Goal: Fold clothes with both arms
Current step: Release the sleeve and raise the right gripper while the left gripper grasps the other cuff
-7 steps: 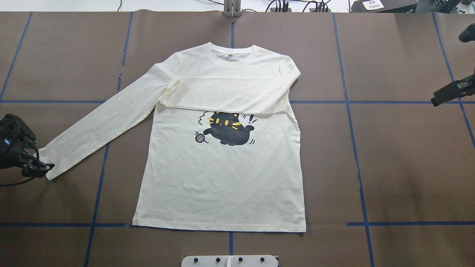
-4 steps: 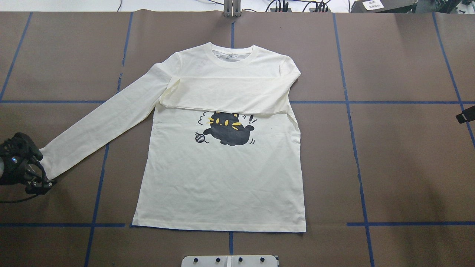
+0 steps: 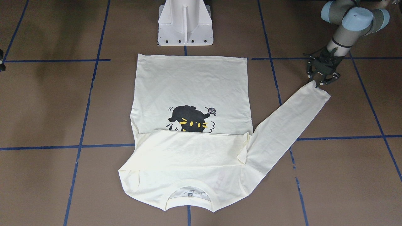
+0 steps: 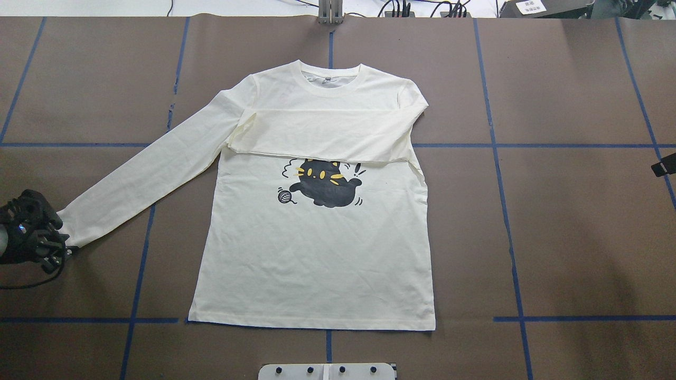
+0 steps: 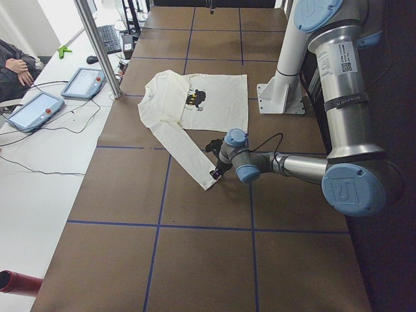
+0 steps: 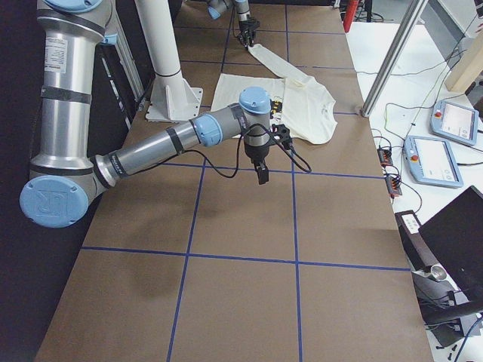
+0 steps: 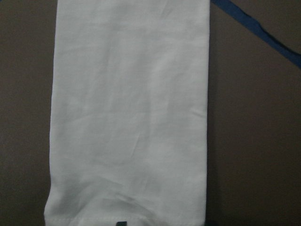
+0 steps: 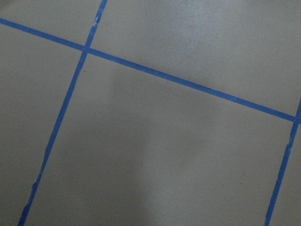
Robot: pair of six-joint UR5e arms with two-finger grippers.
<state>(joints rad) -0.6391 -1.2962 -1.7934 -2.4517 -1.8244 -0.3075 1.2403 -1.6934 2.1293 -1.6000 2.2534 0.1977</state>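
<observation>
The left arm (image 5: pixel 299 166) runs its forearm low and nearly level over the table (image 4: pixel 570 237), with the wrist bent so that the left gripper (image 3: pixel 322 84) points down at the cuff (image 7: pixel 127 214) of the outstretched sleeve (image 4: pixel 153 169). The gripper's tips sit at the cuff's edge. Whether the fingers are spread or clamped on the fabric cannot be told (the left wrist view shows only a small dark sliver at the cuff's hem). In that view the cuff lies flat on the table. The right arm (image 6: pixel 173 139) reaches forward from a bent elbow, and the right gripper (image 6: pixel 262 175) hangs with its fingers pointing down over bare table, well apart from the T-shirt (image 4: pixel 317 253). Its finger opening cannot be told, and the right wrist view shows only table surface and blue tape lines (image 8: pixel 188 82). The T-shirt lies flat, print side up, centred on the table. Its hem is toward the white pedestal (image 3: pixel 184 23) and its collar is away from it. The folded sleeve (image 4: pixel 322 132) on the robot's right lies across the chest, and its lower edge touches the top of the cat print (image 4: pixel 325 187). The other sleeve extends diagonally toward the robot's left. Count: two arms, two grippers, one T-shirt, two sleeves (one folded, one extended), one cat print and one pedestal. Two flat control panels (image 5: pixel 83 82) lie on the white bench beside the table.
</observation>
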